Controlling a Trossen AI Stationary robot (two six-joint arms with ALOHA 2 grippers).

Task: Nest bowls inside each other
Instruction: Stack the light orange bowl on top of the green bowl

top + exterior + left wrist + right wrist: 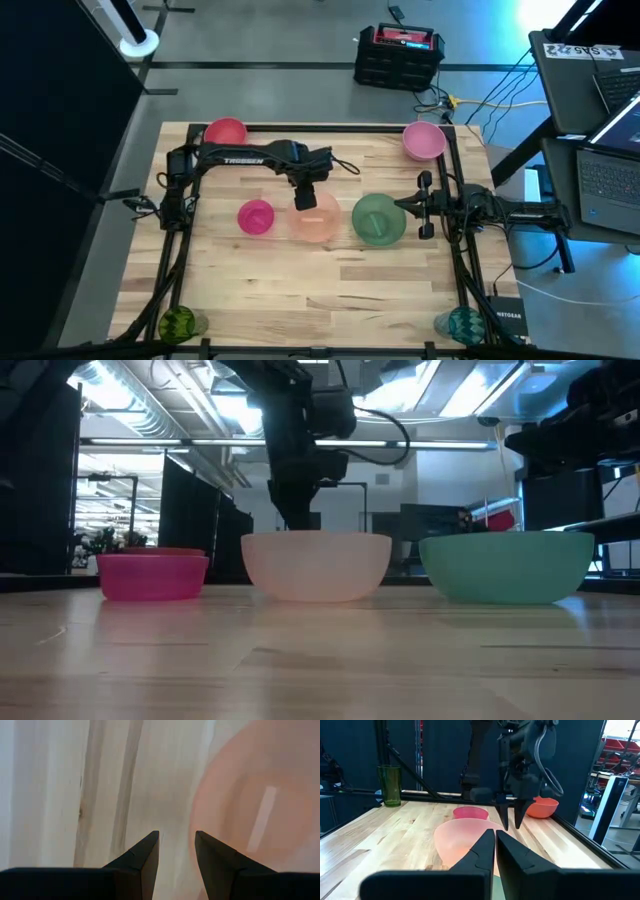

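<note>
Three bowls stand upright in a row at mid-table: magenta (256,216), pale peach (318,224) and green (378,220). A coral bowl (225,131) sits at the far left and a lilac one (424,140) at the far right. My left gripper (512,825) is open and points steeply down at the peach bowl's far rim (196,815). One finger is over the rim and the other over bare table outside it; I see no touch. My right gripper (495,840) is shut and level near the table's right edge, beside the green bowl.
A patterned green cup (178,323) stands at the near left corner and a teal one (462,322) at the near right. A black frame (455,170) rims the table. Bare wood lies in front of the bowl row.
</note>
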